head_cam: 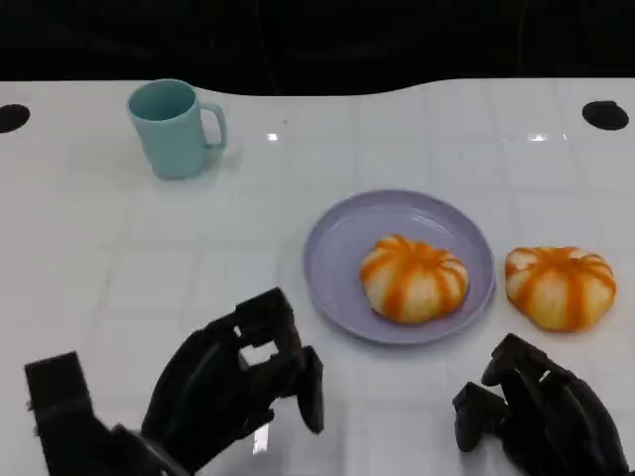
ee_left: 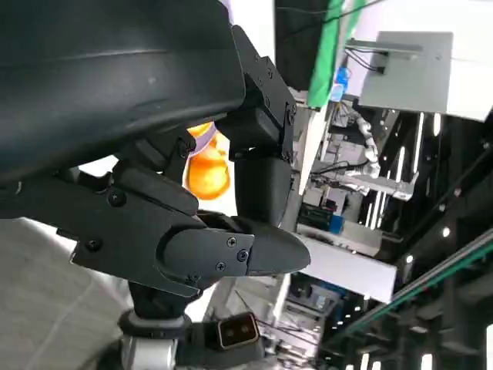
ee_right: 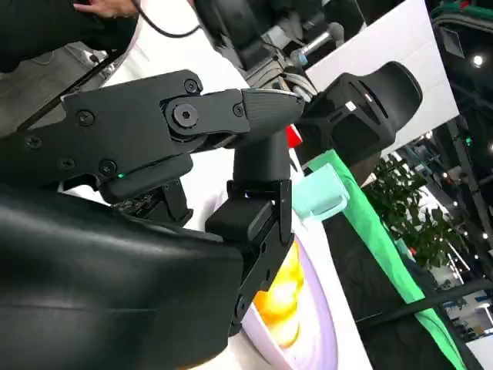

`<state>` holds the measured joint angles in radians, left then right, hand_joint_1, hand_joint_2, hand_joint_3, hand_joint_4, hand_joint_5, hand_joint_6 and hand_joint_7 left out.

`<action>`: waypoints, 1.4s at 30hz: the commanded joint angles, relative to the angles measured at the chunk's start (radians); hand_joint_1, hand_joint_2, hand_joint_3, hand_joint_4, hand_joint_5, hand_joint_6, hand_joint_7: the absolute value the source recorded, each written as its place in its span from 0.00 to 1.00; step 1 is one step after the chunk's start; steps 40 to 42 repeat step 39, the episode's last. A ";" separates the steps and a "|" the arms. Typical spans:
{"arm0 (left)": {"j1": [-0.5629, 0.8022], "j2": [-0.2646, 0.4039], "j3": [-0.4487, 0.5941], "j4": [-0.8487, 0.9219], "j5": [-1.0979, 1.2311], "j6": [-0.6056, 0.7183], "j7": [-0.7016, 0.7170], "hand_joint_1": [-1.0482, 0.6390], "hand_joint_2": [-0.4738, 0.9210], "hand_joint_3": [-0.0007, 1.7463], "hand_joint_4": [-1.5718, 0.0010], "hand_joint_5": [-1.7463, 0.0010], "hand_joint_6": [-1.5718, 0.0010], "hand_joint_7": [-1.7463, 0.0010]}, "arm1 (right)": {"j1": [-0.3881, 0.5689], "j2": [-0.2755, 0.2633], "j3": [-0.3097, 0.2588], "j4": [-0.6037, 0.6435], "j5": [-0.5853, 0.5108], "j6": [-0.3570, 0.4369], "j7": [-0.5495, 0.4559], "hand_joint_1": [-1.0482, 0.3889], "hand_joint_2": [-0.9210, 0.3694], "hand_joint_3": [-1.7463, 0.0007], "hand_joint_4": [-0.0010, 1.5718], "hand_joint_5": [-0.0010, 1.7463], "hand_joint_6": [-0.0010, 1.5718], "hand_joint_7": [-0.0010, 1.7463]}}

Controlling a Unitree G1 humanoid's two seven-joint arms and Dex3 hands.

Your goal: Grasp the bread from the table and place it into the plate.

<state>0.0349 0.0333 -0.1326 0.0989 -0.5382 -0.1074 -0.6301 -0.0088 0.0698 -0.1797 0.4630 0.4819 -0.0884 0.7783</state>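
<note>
A lilac plate [head_cam: 337,260] sits at the table's middle with one orange-striped white bread [head_cam: 413,277] lying on it. A second striped bread [head_cam: 559,286] lies on the table just right of the plate. My left hand [head_cam: 230,382] hovers near the front edge, left of the plate, fingers nearly closed and holding nothing. My right hand [head_cam: 536,412] sits low at the front right, below the second bread, fingers loosely curled with nothing in them. In the left wrist view a bread [ee_left: 206,171] shows past the fingers [ee_left: 231,250]. The right wrist view shows the plate [ee_right: 320,324] and bread [ee_right: 277,297].
A teal mug [head_cam: 174,127] stands at the back left with its handle to the right. Two dark round holes [head_cam: 605,114] mark the table's far corners. The table's dark back edge [head_cam: 317,84] runs behind the mug. In the right wrist view a person's hand [ee_right: 112,6] appears beside the table.
</note>
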 commanded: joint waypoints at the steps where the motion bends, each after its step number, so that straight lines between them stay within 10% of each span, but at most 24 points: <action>1: 0.031 0.000 0.024 -0.005 -0.003 0.023 -0.021 0.21 1.00 0.21 0.44 0.00 0.61 0.00 | -0.001 -0.016 -0.006 0.006 0.001 -0.001 -0.006 0.33 0.00 0.86 0.50 0.96 0.44 0.81; 42: 0.033 -0.027 0.086 -0.011 -0.006 0.092 -0.088 0.21 1.00 0.14 0.44 0.00 0.60 0.00 | -0.014 -0.008 -0.004 0.022 -0.005 -0.016 -0.011 0.34 0.00 0.86 0.50 0.95 0.43 0.82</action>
